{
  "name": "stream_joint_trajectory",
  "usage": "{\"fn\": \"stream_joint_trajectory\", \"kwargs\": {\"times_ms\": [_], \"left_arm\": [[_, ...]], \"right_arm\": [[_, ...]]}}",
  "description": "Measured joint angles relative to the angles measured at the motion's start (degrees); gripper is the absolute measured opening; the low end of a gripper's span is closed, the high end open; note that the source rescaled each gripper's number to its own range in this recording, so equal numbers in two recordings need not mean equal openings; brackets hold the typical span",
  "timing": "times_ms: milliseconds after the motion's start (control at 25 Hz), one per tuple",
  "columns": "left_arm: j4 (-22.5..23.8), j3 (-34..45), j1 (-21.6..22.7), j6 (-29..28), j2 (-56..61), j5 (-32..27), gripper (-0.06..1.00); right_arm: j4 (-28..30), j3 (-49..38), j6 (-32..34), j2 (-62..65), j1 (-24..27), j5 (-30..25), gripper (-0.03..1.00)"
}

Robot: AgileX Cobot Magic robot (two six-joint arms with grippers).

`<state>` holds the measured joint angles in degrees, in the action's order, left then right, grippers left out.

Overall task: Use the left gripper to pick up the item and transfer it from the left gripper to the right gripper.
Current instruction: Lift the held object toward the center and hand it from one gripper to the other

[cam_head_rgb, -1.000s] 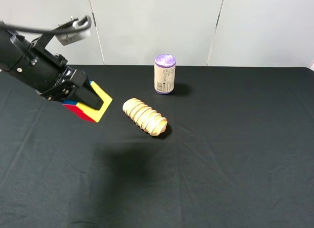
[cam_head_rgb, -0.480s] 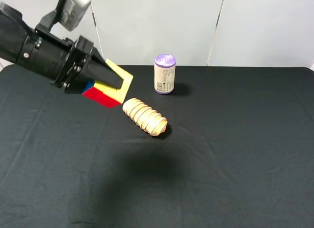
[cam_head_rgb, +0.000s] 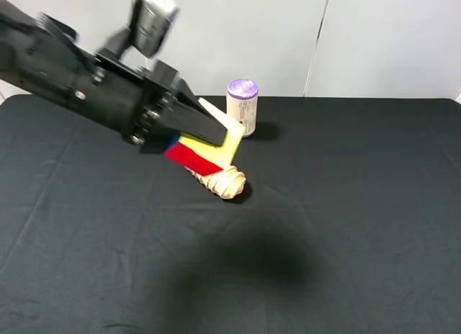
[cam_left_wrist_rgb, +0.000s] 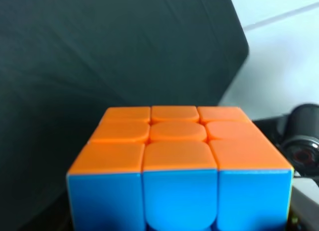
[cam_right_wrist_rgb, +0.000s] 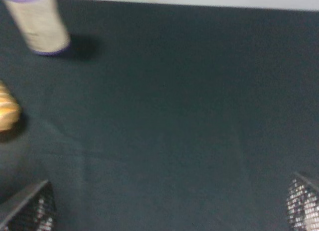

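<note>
Your left gripper (cam_head_rgb: 216, 136) reaches in from the 10 o'clock side of the high view and points toward 4 o'clock, its jaws clamped on the puzzle cube (cam_head_rgb: 205, 150). You hold the cube in the air above the black tablecloth (cam_head_rgb: 346, 204), with yellow, red and blue faces showing. The left wrist camera sees the cube (cam_left_wrist_rgb: 179, 166) close up, showing an orange face and a blue one. At about 5 o'clock from the cube lies the ribbed tan roll (cam_head_rgb: 223, 181), and the cube hides its near end. At 1 o'clock stands the purple-lidded can (cam_head_rgb: 243, 107), upright near the table's far edge. Your right gripper (cam_right_wrist_rgb: 167, 211) is outside the high view. Its own camera shows its fingers (cam_right_wrist_rgb: 32, 211) spread wide with nothing between them.
</note>
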<state>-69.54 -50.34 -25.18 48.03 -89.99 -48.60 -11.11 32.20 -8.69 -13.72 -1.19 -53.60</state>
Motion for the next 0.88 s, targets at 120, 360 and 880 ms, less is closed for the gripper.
{"fn": "stream_joint_trajectory", "kwargs": {"times_ms": [120, 360, 880], "left_arm": [[-4.0, -0.2, -2.3, 3.5, -2.6, -0.3, 0.0], [-11.4, -0.4, -4.3, 9.8, -5.1, -1.5, 0.0], [-13.5, -0.5, -4.4, 11.4, -5.6, -1.6, 0.0]], "right_arm": [[-1.9, 0.9, -3.7, -4.3, -5.1, 1.9, 1.0], [-2.6, 1.4, -9.1, -9.8, -19.2, 4.3, 1.0], [1.1, 6.4, -12.4, -24.7, -34.5, 10.9, 1.0]]}}
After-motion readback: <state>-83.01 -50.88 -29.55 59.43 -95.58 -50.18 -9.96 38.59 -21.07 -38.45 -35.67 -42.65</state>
